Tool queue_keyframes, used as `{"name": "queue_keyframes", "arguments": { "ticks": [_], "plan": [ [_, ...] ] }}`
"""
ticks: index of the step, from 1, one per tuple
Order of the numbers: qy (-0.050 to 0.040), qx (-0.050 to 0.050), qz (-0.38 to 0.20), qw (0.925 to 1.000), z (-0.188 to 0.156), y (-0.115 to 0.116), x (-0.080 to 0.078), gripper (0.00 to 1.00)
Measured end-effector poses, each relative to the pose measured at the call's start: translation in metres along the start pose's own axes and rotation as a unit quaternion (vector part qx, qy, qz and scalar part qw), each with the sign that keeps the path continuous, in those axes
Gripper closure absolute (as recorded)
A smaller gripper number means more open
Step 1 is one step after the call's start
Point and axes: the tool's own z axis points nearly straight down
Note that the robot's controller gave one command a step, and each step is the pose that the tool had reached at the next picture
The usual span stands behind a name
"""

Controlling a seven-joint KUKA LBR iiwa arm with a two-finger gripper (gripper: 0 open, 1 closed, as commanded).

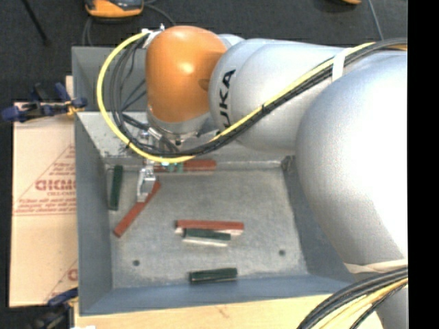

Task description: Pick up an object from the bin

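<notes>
Red sticks (136, 211), three, dark green sticks (213, 275), perhaps three, pincer (146, 184) state unclear

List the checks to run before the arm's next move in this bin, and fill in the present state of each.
1. Gripper above a thing: ok. It is over the upper end of the slanted red-brown stick in the bin's left part.
2. Hold on that stick: cannot tell.
3. Nearest neighbour apart: ok. The dark green stick lies just left of it, with a gap between.
4. Back side free: not ok. The red stick along the back wall lies close beside the gripper.
5. Other things out of the way: ok. The red and pale pair mid-bin and the dark stick at the front lie well off.
</notes>
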Motion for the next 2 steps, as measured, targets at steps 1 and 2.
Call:
{"name": "queue_keyframes", "arguments": {
  "ticks": [1,2],
  "plan": [
    [-0.0042,-0.001,0.002,1.0,-0.005,-0.001,-0.002,0.0],
    [-0.0061,0.0,-0.053,0.9986,0.032,-0.006,0.004,0.0]
  ]
}}
